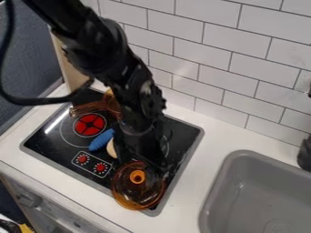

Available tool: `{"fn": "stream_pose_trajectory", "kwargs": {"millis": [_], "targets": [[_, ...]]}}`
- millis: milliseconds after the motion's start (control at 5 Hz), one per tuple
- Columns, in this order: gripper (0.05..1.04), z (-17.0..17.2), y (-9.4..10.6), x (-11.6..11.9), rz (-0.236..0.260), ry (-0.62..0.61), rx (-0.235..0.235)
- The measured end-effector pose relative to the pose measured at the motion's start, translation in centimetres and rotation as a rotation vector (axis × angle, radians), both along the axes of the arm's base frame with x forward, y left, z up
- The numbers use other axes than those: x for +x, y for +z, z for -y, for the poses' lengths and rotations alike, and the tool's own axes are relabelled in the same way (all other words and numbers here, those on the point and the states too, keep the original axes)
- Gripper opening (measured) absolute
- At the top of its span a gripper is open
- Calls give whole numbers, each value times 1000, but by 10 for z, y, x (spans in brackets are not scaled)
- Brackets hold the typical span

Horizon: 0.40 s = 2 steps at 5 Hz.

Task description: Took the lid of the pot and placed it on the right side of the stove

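Lid (pixel 128 195) of clear amber, with a round orange knob (pixel 137 176) facing up, is at the near right corner of the stove (pixel 57 150), its near side reaching over the stove's grey rim. Directly behind it the black gripper (pixel 144 164) hangs down, its lower end overlapping the lid's far part in the camera view. I cannot tell whether the gripper is wide or narrow, nor whether it touches the lid.

Just left of the gripper, a ridged blue thing (pixel 101 140) lies on the stove at a slant, with a pale rounded piece (pixel 112 149) beside it, partly hidden by the gripper. Nearer the stove's front edge, left of the lid, are two red dials (pixel 82 159) inside a white outline. Farther back on the left is a red burner mark (pixel 90 125), and behind that the amber pot (pixel 111 103), its handle (pixel 85 108) pointing left and its body partly hidden by the arm (pixel 124 68).

White counter (pixel 188 186) surrounds the stove. To the right is a grey sink (pixel 213 200), with a dark thing (pixel 305 154) by its far right corner. White tiles (pixel 231 68) cover the wall behind.
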<state>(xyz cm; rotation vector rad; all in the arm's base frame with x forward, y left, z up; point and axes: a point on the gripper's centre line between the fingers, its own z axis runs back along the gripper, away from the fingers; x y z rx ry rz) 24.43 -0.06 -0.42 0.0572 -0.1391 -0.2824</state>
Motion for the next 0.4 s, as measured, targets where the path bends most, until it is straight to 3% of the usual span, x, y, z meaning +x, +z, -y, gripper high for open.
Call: {"fn": "stream_pose_trajectory", "kwargs": {"millis": [200, 400], "targets": [[1001, 0, 37, 8, 50, 8, -39], [1001, -4, 63, 9, 89, 10, -13]]}}
